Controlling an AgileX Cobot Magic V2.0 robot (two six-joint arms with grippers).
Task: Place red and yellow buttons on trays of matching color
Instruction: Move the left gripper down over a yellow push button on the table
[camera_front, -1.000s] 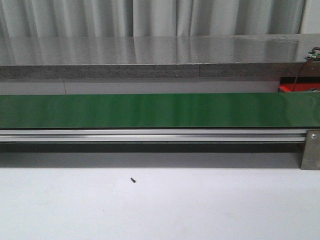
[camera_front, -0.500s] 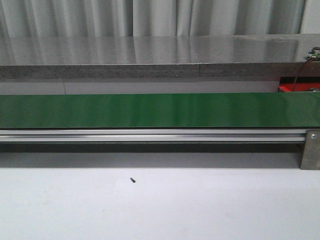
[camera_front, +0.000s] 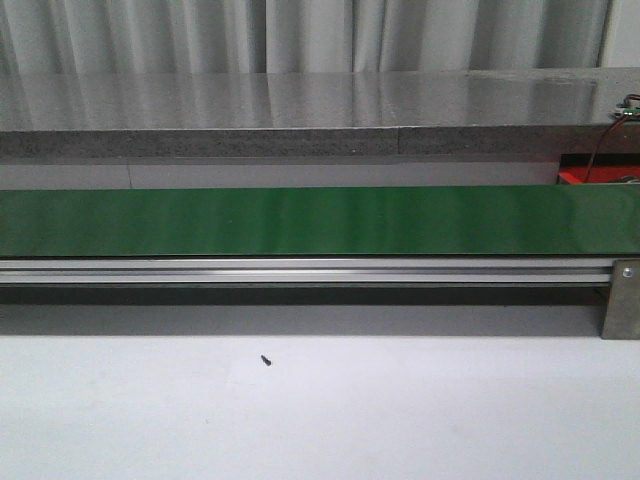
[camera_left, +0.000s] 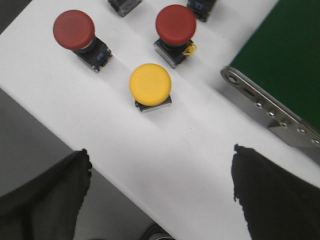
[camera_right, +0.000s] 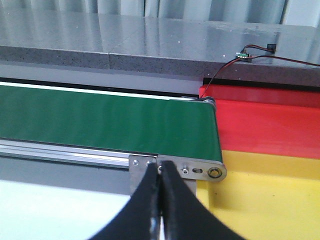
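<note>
On the left, the left gripper hangs with its fingers spread wide and holding nothing above the white tabletop, where a yellow button stands between and just in front of two red buttons. The green conveyor belt runs across the front view. On the right, the right gripper has its fingers pressed together, empty, near the belt's end, beside the red tray and the yellow tray.

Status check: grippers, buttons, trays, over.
Left gripper open above yellow button. Right gripper shut, empty, near red tray and yellow tray. Belt bare.
</note>
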